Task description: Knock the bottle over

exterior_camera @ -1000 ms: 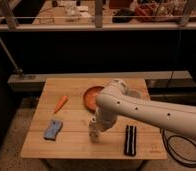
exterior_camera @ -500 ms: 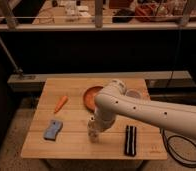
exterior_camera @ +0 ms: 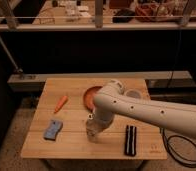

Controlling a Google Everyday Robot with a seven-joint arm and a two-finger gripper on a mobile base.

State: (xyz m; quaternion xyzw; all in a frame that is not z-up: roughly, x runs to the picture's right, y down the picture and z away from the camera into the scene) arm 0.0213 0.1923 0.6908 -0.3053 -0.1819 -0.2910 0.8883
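The small whitish-beige bottle [exterior_camera: 91, 132] stands on the wooden table [exterior_camera: 71, 145], just front of centre, partly hidden by my gripper. My gripper [exterior_camera: 94, 123] hangs at the end of the white arm [exterior_camera: 141, 110], which reaches in from the right. It is right at the bottle's top and upper right side. I cannot tell whether the two touch. The bottle looks roughly upright.
A red-brown plate [exterior_camera: 90, 94] lies behind the gripper. A white cup [exterior_camera: 134, 93] stands behind the arm at back right. An orange carrot [exterior_camera: 61, 103] and a blue sponge [exterior_camera: 53, 129] lie to the left. A black bar-shaped object [exterior_camera: 130, 140] lies front right. A cable [exterior_camera: 183, 150] loops on the floor at right.
The gripper has shifted slightly towards the left, staying against the bottle. The bottle remains in about the same place.
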